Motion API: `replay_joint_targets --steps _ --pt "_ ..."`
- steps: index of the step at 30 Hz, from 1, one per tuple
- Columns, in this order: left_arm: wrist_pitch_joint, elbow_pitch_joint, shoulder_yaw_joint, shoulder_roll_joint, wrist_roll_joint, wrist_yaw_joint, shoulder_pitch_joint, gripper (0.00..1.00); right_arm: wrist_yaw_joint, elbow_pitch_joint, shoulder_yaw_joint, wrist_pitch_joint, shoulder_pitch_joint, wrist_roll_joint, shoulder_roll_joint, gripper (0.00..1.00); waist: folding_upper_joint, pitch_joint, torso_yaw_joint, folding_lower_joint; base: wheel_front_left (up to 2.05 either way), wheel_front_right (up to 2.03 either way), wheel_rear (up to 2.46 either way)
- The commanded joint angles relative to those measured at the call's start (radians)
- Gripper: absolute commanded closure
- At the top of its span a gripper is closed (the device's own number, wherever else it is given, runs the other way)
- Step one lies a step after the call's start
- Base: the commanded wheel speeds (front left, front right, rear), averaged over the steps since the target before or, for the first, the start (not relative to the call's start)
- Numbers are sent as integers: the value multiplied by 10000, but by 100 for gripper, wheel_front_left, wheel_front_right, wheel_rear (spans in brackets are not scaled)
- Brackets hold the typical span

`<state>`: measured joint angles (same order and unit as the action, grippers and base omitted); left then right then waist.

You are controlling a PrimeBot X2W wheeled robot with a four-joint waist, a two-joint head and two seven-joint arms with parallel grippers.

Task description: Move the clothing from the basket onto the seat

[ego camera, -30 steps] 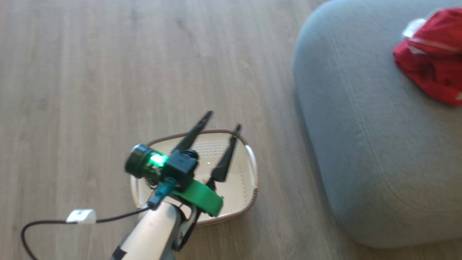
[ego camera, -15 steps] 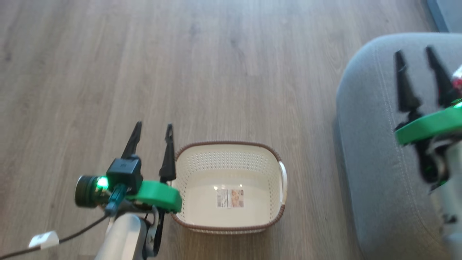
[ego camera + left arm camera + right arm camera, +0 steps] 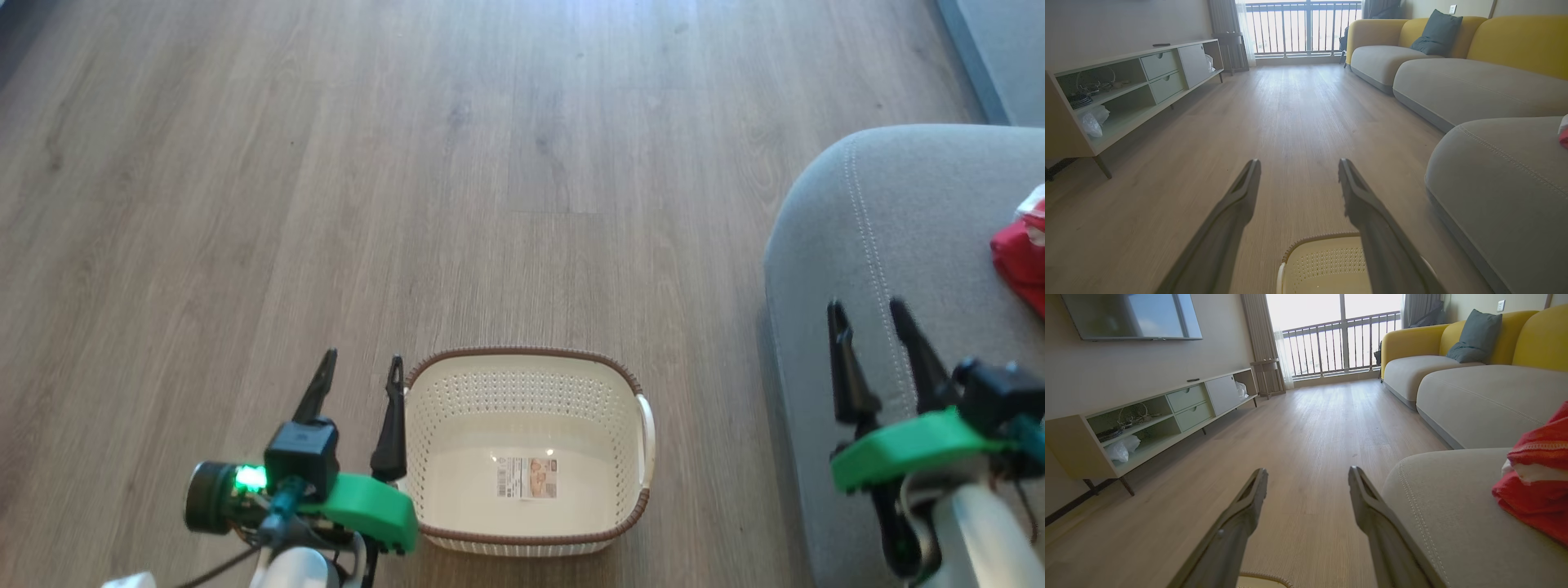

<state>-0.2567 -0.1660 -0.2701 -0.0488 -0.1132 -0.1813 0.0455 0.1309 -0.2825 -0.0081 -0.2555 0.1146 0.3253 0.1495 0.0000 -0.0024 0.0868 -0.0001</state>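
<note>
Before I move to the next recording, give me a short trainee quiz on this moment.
1. True or false: the basket has a garment in it.
2. Pick one: the red clothing lies A) on the floor, B) on the grey seat, C) between one arm's jaws.
3. Fill in: both arms' jaws stand ____ and hold nothing.

Key:
1. False; only a paper label is on its floor.
2. B.
3. Open.
</note>
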Motion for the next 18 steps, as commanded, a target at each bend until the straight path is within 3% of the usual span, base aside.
replay_joint_targets --steps 1,18 --pt "-51 329 167 -15 162 -79 221 0 -2 348 131 -62 3 -285 31 0 0 33 -60 1 0 0 0" --pt "-51 189 -263 -15 270 -88 10 0 -2 232 -58 -62 -481 -984 -381 0 0 103 -254 1 0 0 0"
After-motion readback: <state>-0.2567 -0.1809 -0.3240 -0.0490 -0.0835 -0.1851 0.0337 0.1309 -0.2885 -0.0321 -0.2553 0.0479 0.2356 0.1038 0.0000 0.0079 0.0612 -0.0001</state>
